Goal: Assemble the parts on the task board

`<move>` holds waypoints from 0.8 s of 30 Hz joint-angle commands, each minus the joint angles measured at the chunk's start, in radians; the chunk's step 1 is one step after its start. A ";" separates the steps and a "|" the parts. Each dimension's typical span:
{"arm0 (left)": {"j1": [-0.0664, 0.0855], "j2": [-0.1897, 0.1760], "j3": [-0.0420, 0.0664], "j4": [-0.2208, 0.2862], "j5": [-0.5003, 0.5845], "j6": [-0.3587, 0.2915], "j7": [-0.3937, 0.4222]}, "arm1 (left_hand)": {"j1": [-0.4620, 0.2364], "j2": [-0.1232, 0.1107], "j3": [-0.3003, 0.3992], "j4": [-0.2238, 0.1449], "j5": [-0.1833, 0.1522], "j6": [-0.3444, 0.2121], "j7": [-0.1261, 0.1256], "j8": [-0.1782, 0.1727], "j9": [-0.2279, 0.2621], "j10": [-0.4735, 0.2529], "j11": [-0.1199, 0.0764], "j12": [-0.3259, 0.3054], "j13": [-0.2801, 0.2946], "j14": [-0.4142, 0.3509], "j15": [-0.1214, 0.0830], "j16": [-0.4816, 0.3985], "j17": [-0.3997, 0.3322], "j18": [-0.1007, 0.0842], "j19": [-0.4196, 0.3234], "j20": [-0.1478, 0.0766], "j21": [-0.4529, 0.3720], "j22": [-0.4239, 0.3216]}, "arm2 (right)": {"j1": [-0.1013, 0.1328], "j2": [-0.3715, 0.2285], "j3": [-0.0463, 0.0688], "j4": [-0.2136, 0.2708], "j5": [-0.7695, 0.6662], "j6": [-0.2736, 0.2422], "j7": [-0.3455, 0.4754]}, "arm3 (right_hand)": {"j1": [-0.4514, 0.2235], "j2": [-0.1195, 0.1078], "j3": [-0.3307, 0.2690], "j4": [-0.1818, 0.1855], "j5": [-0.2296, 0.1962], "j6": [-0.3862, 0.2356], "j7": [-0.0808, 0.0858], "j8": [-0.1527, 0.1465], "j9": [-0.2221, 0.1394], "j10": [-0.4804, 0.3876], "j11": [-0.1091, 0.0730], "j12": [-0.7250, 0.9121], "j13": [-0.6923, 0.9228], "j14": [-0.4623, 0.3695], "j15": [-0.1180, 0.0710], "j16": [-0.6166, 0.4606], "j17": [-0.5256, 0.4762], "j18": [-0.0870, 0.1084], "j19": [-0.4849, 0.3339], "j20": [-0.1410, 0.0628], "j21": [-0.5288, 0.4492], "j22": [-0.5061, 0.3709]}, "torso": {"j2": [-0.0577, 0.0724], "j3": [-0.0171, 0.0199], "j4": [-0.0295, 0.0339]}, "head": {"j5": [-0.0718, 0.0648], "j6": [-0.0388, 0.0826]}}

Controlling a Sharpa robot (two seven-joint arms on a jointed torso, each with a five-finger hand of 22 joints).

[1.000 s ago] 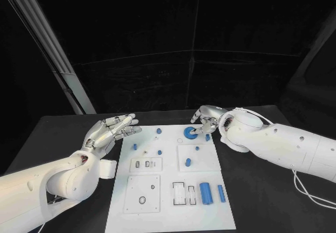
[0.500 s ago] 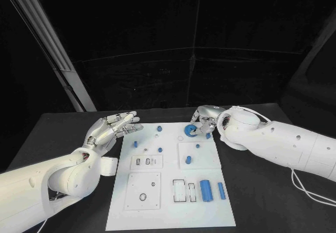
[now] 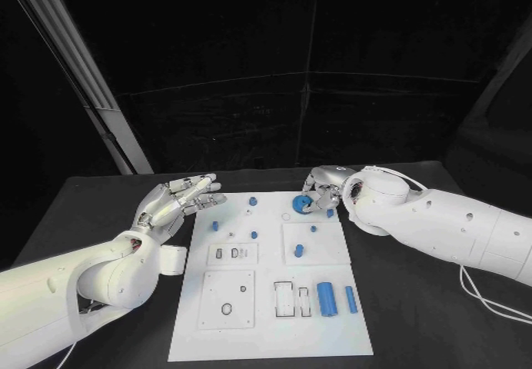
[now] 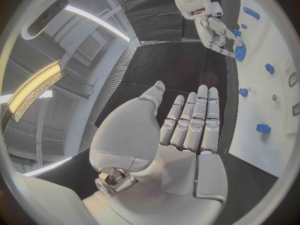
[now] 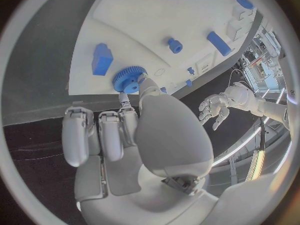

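Board (image 3: 270, 307) of white plate lies in the middle of the black table (image 3: 421, 307), carrying small blue parts. Right hand (image 3: 319, 191) sits at the board's far right corner, pinching a blue gear (image 3: 301, 204) between thumb and a fingertip; in the right wrist view the gear (image 5: 129, 79) hangs just over the board's edge, beside a blue block (image 5: 102, 59). Left hand (image 3: 177, 204) hovers beside the board's far left corner, fingers straight and slightly spread, holding nothing. No readable writing.
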 commanded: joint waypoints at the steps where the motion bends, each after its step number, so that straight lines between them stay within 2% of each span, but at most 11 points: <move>1: 0.001 0.002 0.001 0.000 -0.001 0.013 0.003 | -0.001 0.012 0.001 -0.005 -0.004 -0.007 0.046 -0.004 -0.001 -0.006 -0.003 -0.003 -0.001 -0.005 -0.001 -0.007 -0.001 0.004 0.009 0.000 -0.004 -0.002 | -0.001 0.002 0.000 0.002 -0.027 0.000 0.008 | 0.028 0.021 0.021 -0.020 -0.030 0.026 -0.002 0.013 0.004 0.010 -0.003 0.009 0.066 0.067 -0.004 0.004 0.085 -0.010 0.010 -0.001 0.004 0.105 | 0.000 -0.0003 -0.0004 | -0.002 -0.001; 5: 0.001 0.002 0.001 -0.001 -0.001 0.014 0.003 | -0.001 0.012 0.001 -0.005 -0.004 -0.007 0.046 -0.004 -0.001 -0.006 -0.003 -0.003 -0.001 -0.005 -0.001 -0.007 -0.001 0.004 0.009 0.000 -0.004 -0.002 | -0.002 0.004 0.000 0.005 -0.043 -0.018 0.011 | 0.042 0.033 0.042 -0.037 -0.044 0.051 -0.006 0.022 0.004 0.018 -0.006 0.022 0.082 0.068 -0.009 0.005 0.088 -0.011 0.014 -0.005 0.007 0.112 | -0.001 0.0000 -0.0004 | -0.001 -0.001; 8: 0.001 0.002 0.001 -0.001 -0.001 0.015 0.002 | -0.001 0.012 0.001 -0.005 -0.004 -0.007 0.046 -0.004 -0.001 -0.006 -0.003 -0.003 -0.001 -0.005 -0.001 -0.007 -0.001 0.004 0.009 0.000 -0.004 -0.002 | -0.003 0.006 0.000 0.007 -0.052 -0.028 0.006 | 0.036 0.039 0.054 -0.040 -0.073 0.063 -0.009 0.024 0.002 0.029 -0.009 0.038 0.101 0.069 -0.012 0.006 0.092 -0.013 0.018 -0.009 0.009 0.118 | -0.001 -0.0006 -0.0001 | -0.001 -0.001; 11: 0.001 0.002 0.001 0.000 -0.001 0.015 0.000 | -0.001 0.012 0.001 -0.005 -0.004 -0.007 0.046 -0.004 -0.001 -0.006 -0.003 -0.003 -0.001 -0.005 -0.001 -0.007 -0.001 0.004 0.009 0.000 -0.004 -0.002 | -0.004 0.008 0.000 0.011 -0.062 -0.041 0.001 | 0.031 0.041 0.059 -0.041 -0.077 0.068 -0.011 0.024 0.001 0.038 -0.010 0.053 0.118 0.070 -0.013 0.008 0.098 -0.015 0.025 -0.010 0.013 0.128 | -0.001 -0.0010 0.0000 | -0.001 -0.001; 17: 0.001 0.001 0.001 0.001 -0.001 0.016 -0.002 | -0.001 0.012 0.001 -0.005 -0.004 -0.007 0.046 -0.004 -0.001 -0.006 -0.003 -0.003 -0.001 -0.005 -0.001 -0.007 -0.001 0.004 0.009 0.000 -0.004 -0.002 | -0.008 0.007 0.000 0.029 -0.079 -0.078 0.006 | 0.017 0.030 0.078 -0.046 -0.027 0.092 -0.019 0.026 -0.001 0.063 -0.017 0.097 0.166 0.073 -0.020 0.014 0.112 -0.022 0.047 -0.016 0.024 0.159 | -0.001 -0.0008 0.0005 | 0.000 0.001; 24: 0.001 0.000 0.001 0.001 -0.001 0.018 -0.004 | -0.002 0.012 0.001 -0.006 -0.004 -0.009 0.046 -0.004 -0.001 -0.007 -0.003 -0.003 -0.001 -0.006 -0.001 -0.008 -0.001 0.004 0.009 0.000 -0.004 -0.002 | -0.010 0.002 0.000 0.090 -0.086 -0.172 0.009 | 0.002 0.022 0.104 -0.048 0.034 0.095 -0.020 0.013 -0.004 0.067 -0.018 0.104 0.175 0.074 -0.020 0.015 0.116 -0.024 0.053 -0.018 0.027 0.167 | -0.001 -0.0003 0.0011 | 0.003 0.002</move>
